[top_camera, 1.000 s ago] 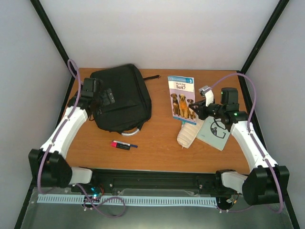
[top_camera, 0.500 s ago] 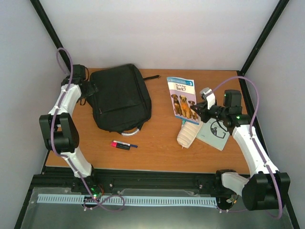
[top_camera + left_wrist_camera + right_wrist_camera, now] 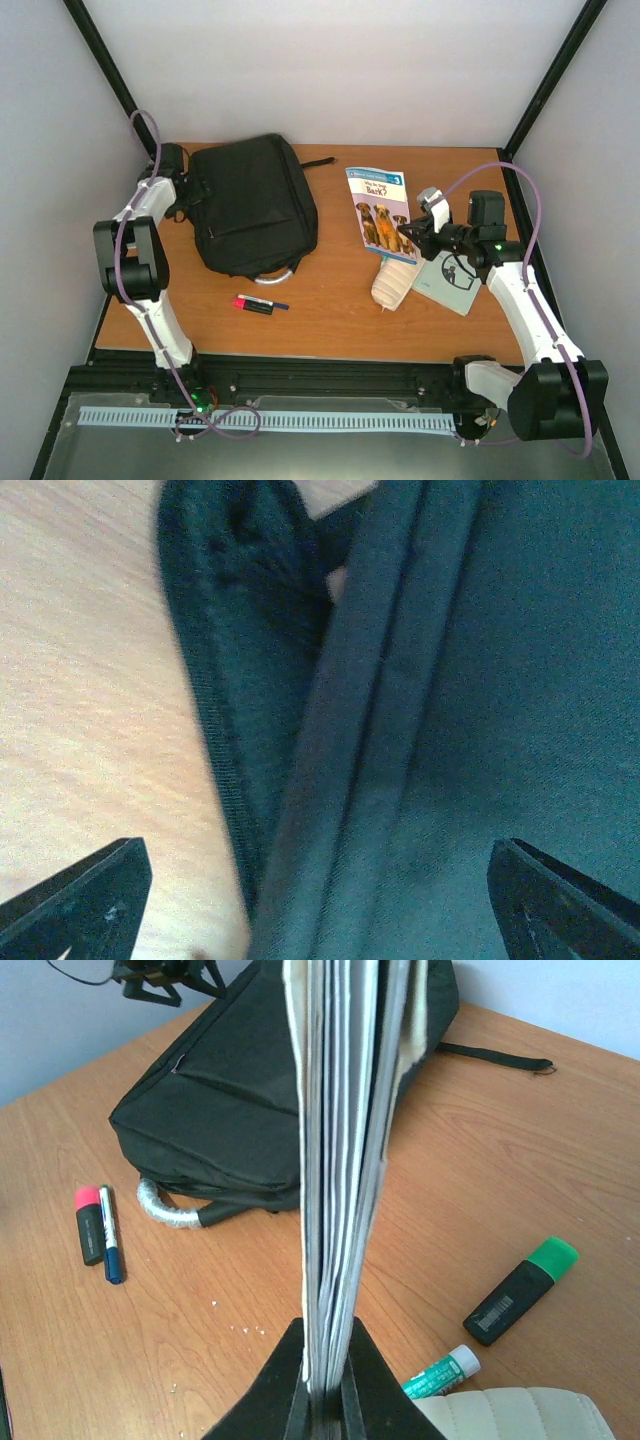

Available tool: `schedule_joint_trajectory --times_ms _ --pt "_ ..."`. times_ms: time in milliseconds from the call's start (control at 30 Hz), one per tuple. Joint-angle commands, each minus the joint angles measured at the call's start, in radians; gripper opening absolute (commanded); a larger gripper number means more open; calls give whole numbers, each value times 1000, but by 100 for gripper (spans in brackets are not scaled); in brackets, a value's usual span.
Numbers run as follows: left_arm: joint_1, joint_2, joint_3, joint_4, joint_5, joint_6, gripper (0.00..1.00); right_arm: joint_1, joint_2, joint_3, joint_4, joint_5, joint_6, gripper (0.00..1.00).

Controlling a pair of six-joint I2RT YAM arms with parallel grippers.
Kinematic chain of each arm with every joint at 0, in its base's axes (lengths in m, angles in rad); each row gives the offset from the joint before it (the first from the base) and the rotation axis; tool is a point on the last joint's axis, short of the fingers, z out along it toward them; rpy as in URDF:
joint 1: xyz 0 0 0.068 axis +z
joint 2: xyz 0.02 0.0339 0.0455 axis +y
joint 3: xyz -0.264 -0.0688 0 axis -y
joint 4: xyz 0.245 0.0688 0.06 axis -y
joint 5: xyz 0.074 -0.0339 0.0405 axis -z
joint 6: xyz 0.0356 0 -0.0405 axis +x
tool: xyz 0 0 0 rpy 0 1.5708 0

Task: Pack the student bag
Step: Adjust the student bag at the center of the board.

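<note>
The brown surface (image 3: 330,315) holds the big black student bag (image 3: 250,205), which lies flat at the back left. The dog book (image 3: 376,210) is on the right, and the right pincer (image 3: 414,236) pinches its edge tight. The left pincer (image 3: 320,905) is spread wide over the bag's side edge. A small marker (image 3: 250,304) with a red cap lies near the bag.

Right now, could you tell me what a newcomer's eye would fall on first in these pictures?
The black student bag dominates the far left of the table, with the open left tool at its left edge. To the right, the right tool is shut on a dog book, beside a cream pouch.
</note>
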Motion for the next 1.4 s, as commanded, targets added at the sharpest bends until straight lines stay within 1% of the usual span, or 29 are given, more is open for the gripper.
schedule_joint_trajectory --times_ms 0,33,100,267,333,467,700,767,833,900,967,1100,1233,1300,1333,1367 --pt "6 69 55 111 175 62 93 -3 -8 1 37 -32 -27 3" --pt "6 79 56 150 199 70 93 -4 -7 0 38 -31 -27 3" --pt "6 111 87 162 231 87 93 -4 -8 -2 40 -28 -26 3" --pt "7 234 245 86 286 107 93 -4 -7 -1 37 -13 -34 3" --pt "6 267 276 81 332 104 91 -4 -2 -1 36 -9 -38 3" --pt "-13 269 265 105 430 90 86 -4 16 0 34 -16 -41 3" --pt "-119 248 217 104 437 105 83 -4 26 2 31 -27 -41 3" --pt "-139 226 182 115 433 96 83 -4 23 3 31 -26 -42 3" --pt "-146 190 115 178 438 70 83 -4 20 3 29 -26 -40 3" --pt "-154 161 62 200 450 65 83 -4 19 2 33 -27 -36 3" --pt "-167 146 41 188 457 81 82 -4 18 1 35 -30 -33 3" --pt "-181 92 27 172 389 87 84 -4 15 0 36 -36 -29 3" --pt "-181 -11 28 106 290 65 87 -3 11 -1 36 -35 -31 3" --pt "-181 -76 4 88 263 50 89 -4 12 -2 37 -35 -31 3" --pt "-182 -112 -19 89 260 42 91 -4 13 -2 38 -35 -33 3" --pt "-181 -144 -42 89 263 34 97 -4 14 -2 38 -35 -32 3"
